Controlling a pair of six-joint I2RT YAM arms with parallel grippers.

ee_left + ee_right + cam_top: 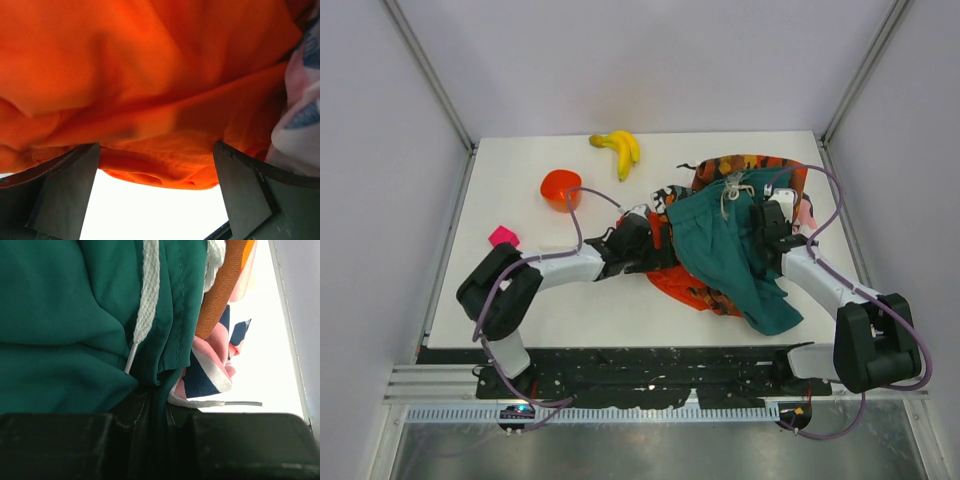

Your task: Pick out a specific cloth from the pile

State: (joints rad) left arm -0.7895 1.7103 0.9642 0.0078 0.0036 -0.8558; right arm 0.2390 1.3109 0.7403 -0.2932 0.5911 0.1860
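Note:
The plain orange-red cloth (672, 286) lies at the pile's near edge, mostly under the teal drawstring garment (725, 240). It fills the left wrist view (150, 75). My left gripper (645, 233) is at the pile's left side, open; the cloth's lower edge hangs between its fingertips (156, 148), jaws wide apart. My right gripper (768, 222) is shut on a fold of the teal garment (60, 315), pinched at the fingertips (156, 405). The orange-black-white patterned cloth (745, 165) lies at the pile's far side.
Bananas (620, 150) lie at the back. A red-orange bowl (560, 188) and a small pink object (503, 237) sit at the left. A pink, white and navy piece (210, 375) lies beside the teal fold, near the right wall (300, 315).

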